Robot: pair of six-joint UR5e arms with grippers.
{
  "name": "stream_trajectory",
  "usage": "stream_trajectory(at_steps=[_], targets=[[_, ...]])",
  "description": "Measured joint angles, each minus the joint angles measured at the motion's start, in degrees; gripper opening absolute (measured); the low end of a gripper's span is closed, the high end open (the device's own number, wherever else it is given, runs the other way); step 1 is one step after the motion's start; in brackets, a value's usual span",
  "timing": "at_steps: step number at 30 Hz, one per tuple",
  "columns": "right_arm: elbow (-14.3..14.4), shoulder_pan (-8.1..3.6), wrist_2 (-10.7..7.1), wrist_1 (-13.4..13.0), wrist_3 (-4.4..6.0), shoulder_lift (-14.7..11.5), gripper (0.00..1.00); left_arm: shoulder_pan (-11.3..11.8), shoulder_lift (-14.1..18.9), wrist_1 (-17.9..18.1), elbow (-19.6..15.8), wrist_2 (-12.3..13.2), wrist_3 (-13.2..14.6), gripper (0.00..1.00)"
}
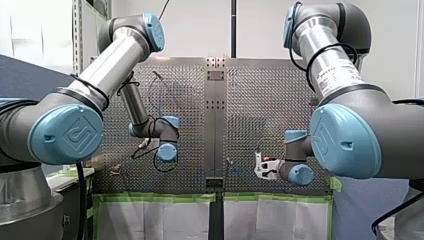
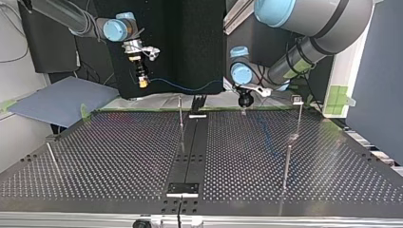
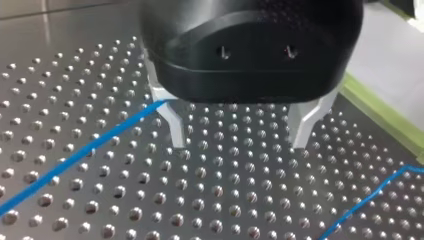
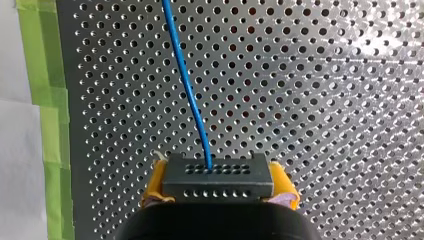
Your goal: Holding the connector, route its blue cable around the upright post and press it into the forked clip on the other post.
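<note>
Connector gripped in right tool — clear only from its wrist, left tool wide apart, empty

Both arms reach in, one gripper spread and one clamped.
The left arm and right arm bend at the elbow. The left gripper points down, its metal fingers wide apart and empty. The right gripper presses its yellow pads against the connector.

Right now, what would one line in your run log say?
right end effector: shut on connector | blue cable: runs ahead over perforated table | left end effector: open, empty
</note>
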Motion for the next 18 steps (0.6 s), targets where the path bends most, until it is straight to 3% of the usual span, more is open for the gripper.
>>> stream_trajectory(at_steps=[10,18], targets=[[-0.09,0.02,0.14,0.13,-0.02,0.00,0.00,-0.32,-0.34,-3.78,0.02,1.24,-0.41,1.00],[-0.09,0.02,0.31,0.16,-0.02,0.00,0.00,-1.38,-3.25,-4.98,0.70,0.70,-0.44,1.00]])
